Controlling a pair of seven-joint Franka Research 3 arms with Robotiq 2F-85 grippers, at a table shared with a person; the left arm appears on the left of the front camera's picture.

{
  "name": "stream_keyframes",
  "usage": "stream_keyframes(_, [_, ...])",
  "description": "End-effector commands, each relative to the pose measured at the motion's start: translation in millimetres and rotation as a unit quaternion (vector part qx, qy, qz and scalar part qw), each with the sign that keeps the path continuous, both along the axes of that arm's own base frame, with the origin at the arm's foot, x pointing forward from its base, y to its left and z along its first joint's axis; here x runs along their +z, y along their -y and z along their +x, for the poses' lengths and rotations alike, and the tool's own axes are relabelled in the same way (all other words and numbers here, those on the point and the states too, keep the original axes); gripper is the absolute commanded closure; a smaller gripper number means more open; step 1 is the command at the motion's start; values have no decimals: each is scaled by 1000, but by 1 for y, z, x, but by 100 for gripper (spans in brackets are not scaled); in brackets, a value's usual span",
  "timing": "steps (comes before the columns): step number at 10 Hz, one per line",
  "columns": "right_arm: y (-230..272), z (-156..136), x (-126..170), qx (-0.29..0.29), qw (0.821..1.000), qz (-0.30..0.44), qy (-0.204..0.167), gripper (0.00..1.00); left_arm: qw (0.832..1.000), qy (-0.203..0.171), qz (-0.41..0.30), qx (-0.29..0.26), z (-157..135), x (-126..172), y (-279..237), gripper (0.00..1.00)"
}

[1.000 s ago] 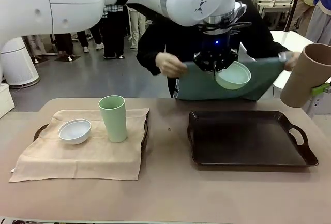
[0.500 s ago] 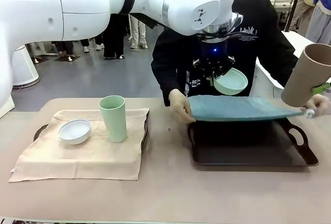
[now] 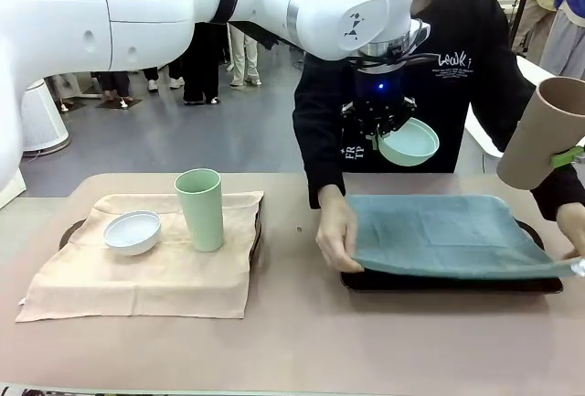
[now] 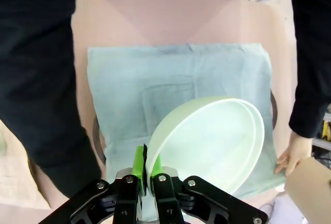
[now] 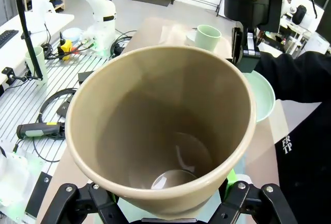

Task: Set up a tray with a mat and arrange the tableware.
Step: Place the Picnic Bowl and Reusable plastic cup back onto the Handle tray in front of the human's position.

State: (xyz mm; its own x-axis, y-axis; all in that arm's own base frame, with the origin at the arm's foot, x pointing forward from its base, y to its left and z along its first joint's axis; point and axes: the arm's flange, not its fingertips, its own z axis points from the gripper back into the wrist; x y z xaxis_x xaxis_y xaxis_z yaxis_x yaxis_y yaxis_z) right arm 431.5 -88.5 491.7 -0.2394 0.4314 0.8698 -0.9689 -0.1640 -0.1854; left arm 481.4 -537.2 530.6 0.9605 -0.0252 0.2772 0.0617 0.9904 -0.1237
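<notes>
1. We see the left gripper [image 3: 382,133] clenched on the thin rim of the smooth mint green bowl [image 3: 409,143], held tilted above the far tray [image 3: 439,281].
2. The right gripper [image 3: 569,155] clasps the matte tan-brown cup [image 3: 543,133] (a tall, tapering cylinder).
3. A person's hand [image 3: 337,230] spreads a soft teal mat [image 3: 448,233] over that dark tray.
4. The glossy white bowl [image 3: 132,231] and pale green cup [image 3: 199,209] stand on a beige cloth [image 3: 146,272].

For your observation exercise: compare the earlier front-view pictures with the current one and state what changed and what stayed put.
The person brought the blue-green mat down from chest height and spread it over the dark tray; both hands still hold its edges. Unchanged: the left gripper stays shut on the mint green bowl, the right gripper keeps the tan cup, and the white bowl and pale green cup stay on the beige cloth.
</notes>
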Motion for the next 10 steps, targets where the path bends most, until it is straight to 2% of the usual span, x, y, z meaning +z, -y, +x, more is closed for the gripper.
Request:
stream_keyframes(1, [-1,1,1,-3,1000,1,4,100,1000,-6,-7,-11,3,5,0,100])
stream_keyframes(10, [-1,1,1,-3,1000,1,4,100,1000,-6,-7,-11,3,5,0,100])
